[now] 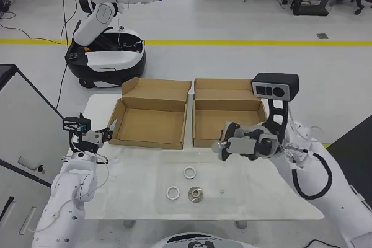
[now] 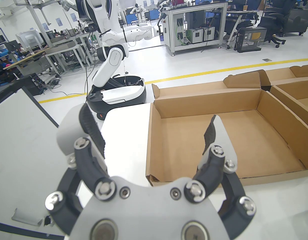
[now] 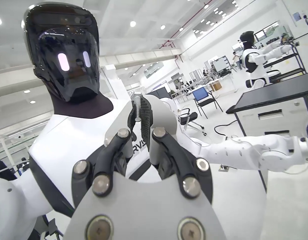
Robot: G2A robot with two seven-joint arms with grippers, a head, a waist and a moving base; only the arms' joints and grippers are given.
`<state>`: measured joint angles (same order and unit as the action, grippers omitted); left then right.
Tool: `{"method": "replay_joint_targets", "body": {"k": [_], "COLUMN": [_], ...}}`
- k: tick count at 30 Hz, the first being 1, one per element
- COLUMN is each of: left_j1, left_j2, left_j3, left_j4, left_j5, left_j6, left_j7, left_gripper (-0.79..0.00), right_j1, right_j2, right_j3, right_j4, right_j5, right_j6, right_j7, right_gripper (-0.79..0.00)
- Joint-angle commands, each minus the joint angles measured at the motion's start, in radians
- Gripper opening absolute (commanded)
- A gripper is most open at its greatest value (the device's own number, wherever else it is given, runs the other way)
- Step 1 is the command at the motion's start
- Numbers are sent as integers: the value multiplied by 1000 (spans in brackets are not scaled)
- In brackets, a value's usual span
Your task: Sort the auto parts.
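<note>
Right gripper: fingers almost together, pinching a silver threaded metal bolt. It is raised above the white table, at the near wall of the right open brown cardboard box.
Bolt: stands upright between the ribbed black pads. Its head at the top and the threaded shank below both show between the pads. From above it is hard to make out at the fingertips.
Left gripper: fingers spread wide with nothing between them, held beside the near left corner of the left open brown cardboard box.
Boxes: side by side at the table's far side, flaps raised. The right box's near right corner is hidden behind the right arm, and in the left wrist view this box is cut off at the edge.
Far white flat ring: lies on the table, in front of the boxes.
Near white flat ring: lies nearer the table's front edge.
Round grey metal part: just beside the near ring, its detail too small to tell.
Small pale speck: apart from the metal part and too small to identify.
</note>
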<state>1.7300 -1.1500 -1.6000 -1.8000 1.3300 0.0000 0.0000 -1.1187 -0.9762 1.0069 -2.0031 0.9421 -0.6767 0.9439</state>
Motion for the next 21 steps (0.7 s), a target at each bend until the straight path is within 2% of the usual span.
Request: {"method": "replay_joint_targets", "body": {"k": [1, 14, 21], "left_j1": [0, 0, 0], "left_j2": [0, 0, 0], "left_j3": [0, 0, 0], "left_j4": [0, 0, 0], "left_j5": [0, 0, 0], "left_j6": [0, 0, 0], "left_j7": [0, 0, 0], "left_gripper": [0, 0, 0], "right_j1": [-4, -8, 2], "right_j2": [-5, -45, -69], "right_j3": [-6, -28, -31], "right_j4": [0, -15, -32], "right_j5": [28, 202, 218], "right_j6": [-10, -86, -79], "right_j7": [3, 110, 120], "right_gripper": [-785, -785, -785]}}
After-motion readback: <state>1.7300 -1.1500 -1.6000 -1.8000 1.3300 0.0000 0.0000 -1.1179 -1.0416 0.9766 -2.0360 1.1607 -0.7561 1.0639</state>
